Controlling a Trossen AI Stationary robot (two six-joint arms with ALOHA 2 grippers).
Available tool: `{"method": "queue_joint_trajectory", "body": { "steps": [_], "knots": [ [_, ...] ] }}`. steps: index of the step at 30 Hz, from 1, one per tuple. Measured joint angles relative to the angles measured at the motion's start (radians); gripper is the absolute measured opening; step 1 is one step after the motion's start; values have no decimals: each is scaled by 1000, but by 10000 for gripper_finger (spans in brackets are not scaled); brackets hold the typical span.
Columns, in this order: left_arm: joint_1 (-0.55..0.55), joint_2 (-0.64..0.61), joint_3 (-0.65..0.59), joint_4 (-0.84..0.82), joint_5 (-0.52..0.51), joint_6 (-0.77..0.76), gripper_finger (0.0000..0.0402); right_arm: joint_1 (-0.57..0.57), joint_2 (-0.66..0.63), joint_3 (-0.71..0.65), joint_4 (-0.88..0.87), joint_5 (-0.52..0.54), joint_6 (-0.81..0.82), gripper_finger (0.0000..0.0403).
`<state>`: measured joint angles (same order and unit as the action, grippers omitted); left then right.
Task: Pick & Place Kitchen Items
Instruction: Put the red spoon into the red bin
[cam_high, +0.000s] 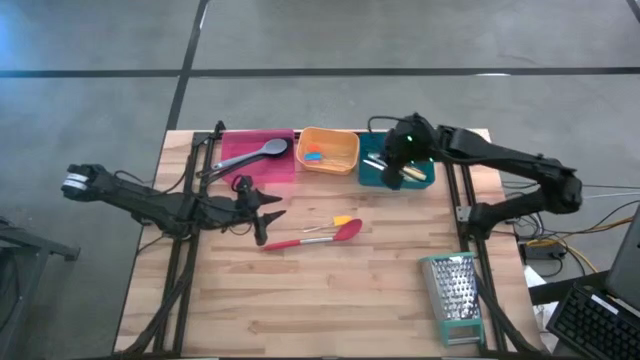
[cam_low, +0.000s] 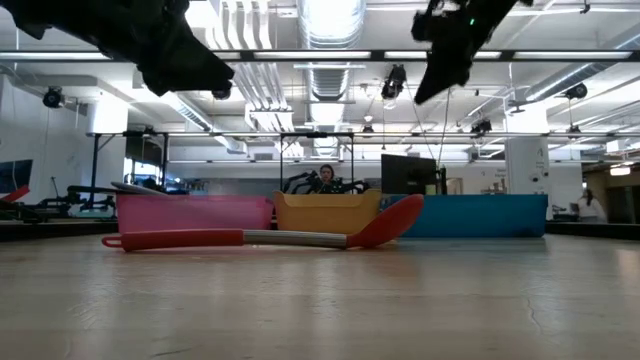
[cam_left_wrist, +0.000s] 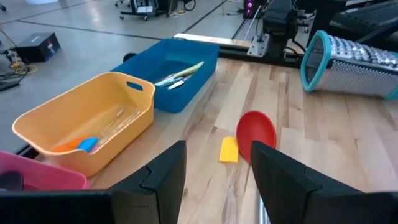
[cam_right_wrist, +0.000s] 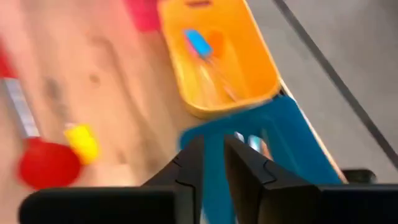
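A red spoon (cam_high: 315, 237) with a metal mid-shaft lies flat on the table, its bowl (cam_left_wrist: 256, 134) toward the right. It also shows in the low view (cam_low: 250, 238). A small yellow piece (cam_high: 343, 221) lies beside the bowl and shows in the left wrist view (cam_left_wrist: 229, 149). My left gripper (cam_high: 262, 212) is open and empty above the table, by the spoon's handle end; in its wrist view (cam_left_wrist: 217, 180) the spoon's bowl lies ahead of it. My right gripper (cam_high: 397, 165) hovers over the teal bin (cam_high: 425, 180), with a narrow gap between its fingers (cam_right_wrist: 213, 165) and nothing in it.
Along the far edge stand a pink bin (cam_high: 240, 150) holding a grey spoon (cam_high: 262, 152), an orange bin (cam_high: 350, 158) holding small blue and orange pieces, and the teal bin with pale utensils (cam_left_wrist: 180, 74). A metal grater with green trim (cam_high: 455, 295) lies near right.
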<state>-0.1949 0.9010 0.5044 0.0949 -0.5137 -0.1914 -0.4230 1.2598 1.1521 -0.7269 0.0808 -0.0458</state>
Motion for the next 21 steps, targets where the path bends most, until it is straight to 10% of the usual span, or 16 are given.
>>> {"method": "queue_joint_trajectory", "body": {
  "steps": [21],
  "knots": [
    [-15, 377, 219, -41, 0, 107, 183, 360, -106, -6, -2, 208, 47, 10]
  ]
}}
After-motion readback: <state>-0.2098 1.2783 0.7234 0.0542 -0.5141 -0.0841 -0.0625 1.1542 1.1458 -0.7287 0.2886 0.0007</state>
